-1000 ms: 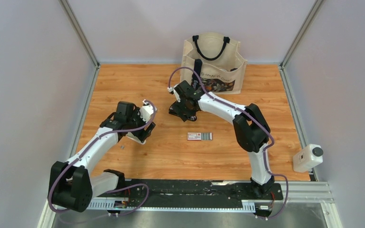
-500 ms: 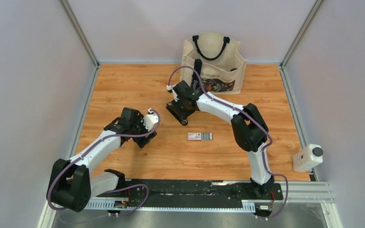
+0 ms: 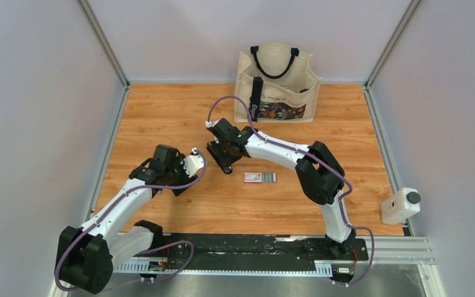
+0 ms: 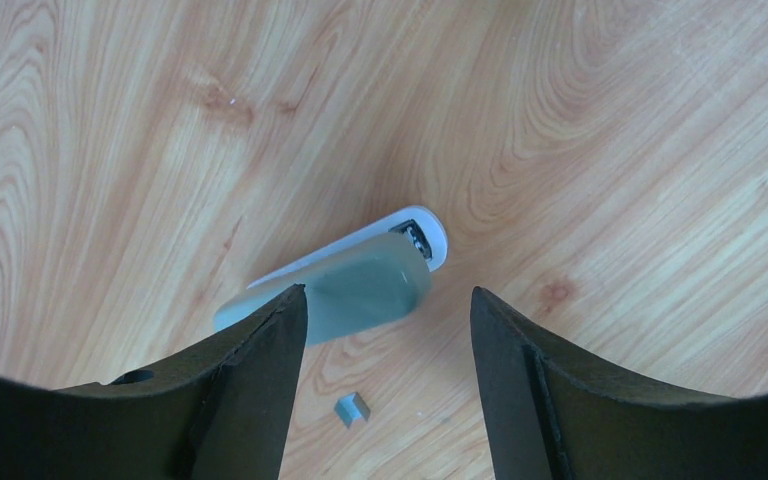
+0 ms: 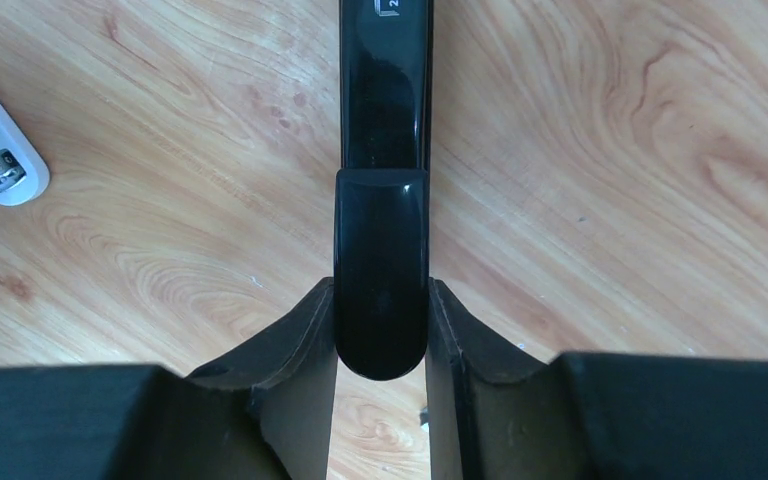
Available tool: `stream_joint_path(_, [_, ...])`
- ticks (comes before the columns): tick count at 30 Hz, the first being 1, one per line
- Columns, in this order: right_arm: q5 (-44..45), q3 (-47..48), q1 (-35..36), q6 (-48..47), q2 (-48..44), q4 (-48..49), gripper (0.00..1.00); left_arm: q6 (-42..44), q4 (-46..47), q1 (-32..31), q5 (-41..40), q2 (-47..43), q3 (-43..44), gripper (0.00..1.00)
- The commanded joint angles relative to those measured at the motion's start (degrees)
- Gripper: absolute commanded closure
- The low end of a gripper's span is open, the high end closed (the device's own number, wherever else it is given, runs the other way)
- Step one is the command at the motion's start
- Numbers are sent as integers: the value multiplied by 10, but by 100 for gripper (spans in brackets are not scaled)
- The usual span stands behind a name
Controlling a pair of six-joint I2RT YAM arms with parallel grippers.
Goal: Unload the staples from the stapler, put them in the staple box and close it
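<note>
A black stapler lies on the wooden table, and my right gripper is shut on its rounded near end. In the top view that gripper is at mid-table. A second stapler, grey-green on a white base, lies just beyond my left gripper. That gripper is open above the table, its left finger overlapping the stapler's rear. One tiny silvery strip of staples lies on the wood between the left fingers. The white stapler tip also shows at the left of the right wrist view.
A small flat box with a red-and-white label lies right of the grippers. A canvas tote bag stands at the back. A white bottle sits off the table's right edge.
My right gripper has closed on the black stapler and moved left and nearer with it. The left gripper has shifted slightly and its jaws have narrowed a little.
</note>
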Motion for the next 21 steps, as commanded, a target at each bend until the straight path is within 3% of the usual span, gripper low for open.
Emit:
stream_joint_path(1, [8, -15, 16, 75, -34, 15, 91, 32, -35, -4, -12, -11, 14, 31])
stream_joint_path(7, [13, -10, 38, 114, -30, 12, 86, 36, -54, -3, -19, -15, 26, 31])
stream_joint_path(11, [30, 27, 38, 105, -15, -20, 43, 12, -70, -4, 4, -34, 45, 27])
stream_joint_path(15, [54, 76, 38, 88, 8, -54, 37, -16, -99, -4, 29, -48, 86, 24])
stream_joint_path(21, [63, 116, 36, 72, 35, -74, 40, -59, -120, -3, 65, -63, 122, 24])
